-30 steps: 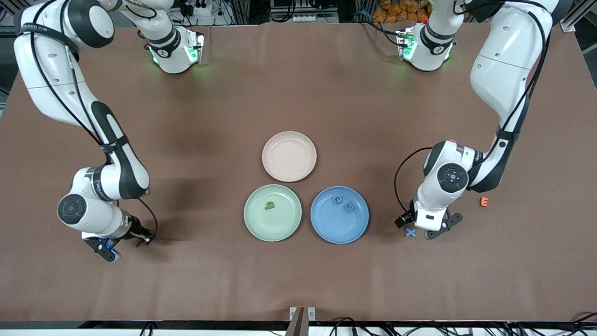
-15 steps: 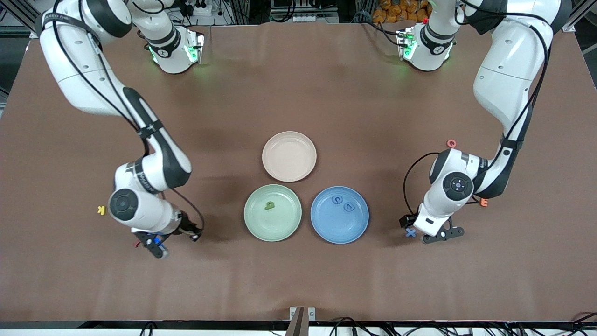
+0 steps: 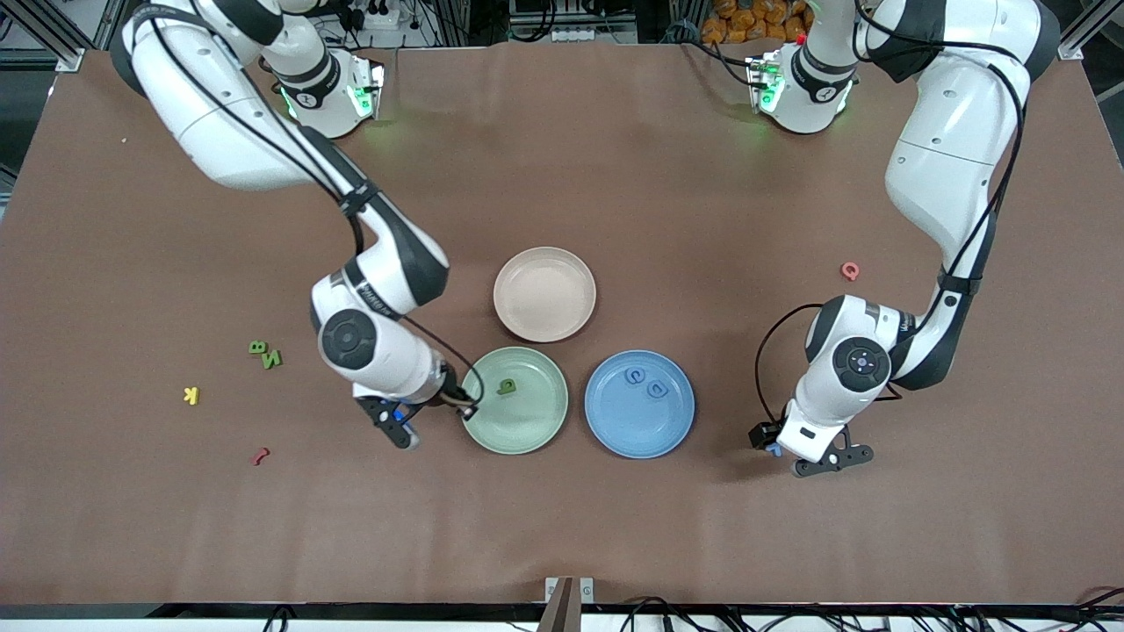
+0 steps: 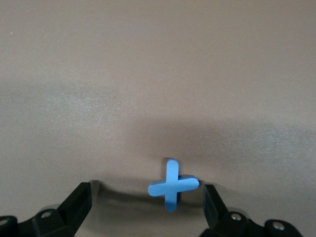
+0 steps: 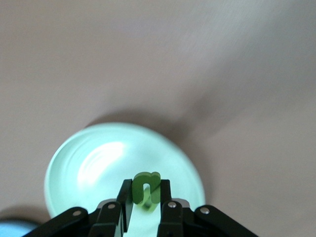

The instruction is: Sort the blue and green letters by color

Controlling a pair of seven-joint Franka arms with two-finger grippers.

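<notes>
My right gripper (image 3: 462,406) is shut on a small green letter u (image 5: 146,187) and hangs over the rim of the green plate (image 3: 527,423), which holds a green b (image 3: 507,386). In the right wrist view the u stands between the fingers above the green plate (image 5: 94,168). My left gripper (image 3: 773,446) is open, low over the table. A blue X (image 4: 173,184) lies flat between its fingers, close to one of them. The blue plate (image 3: 639,426) holds a blue C (image 3: 634,376) and D (image 3: 657,389). A green B (image 3: 257,348) and N (image 3: 272,359) lie toward the right arm's end.
An empty pink plate (image 3: 544,294) stands farther from the front camera than the other two plates. A yellow Y (image 3: 191,395) and a dark red squiggle (image 3: 260,456) lie near the green B and N. A pink Q (image 3: 849,270) lies toward the left arm's end.
My right arm has swung from its end of the table to the green plate's rim with the green u, uncovering the B, N, Y and squiggle. My left gripper shifted over the X.
</notes>
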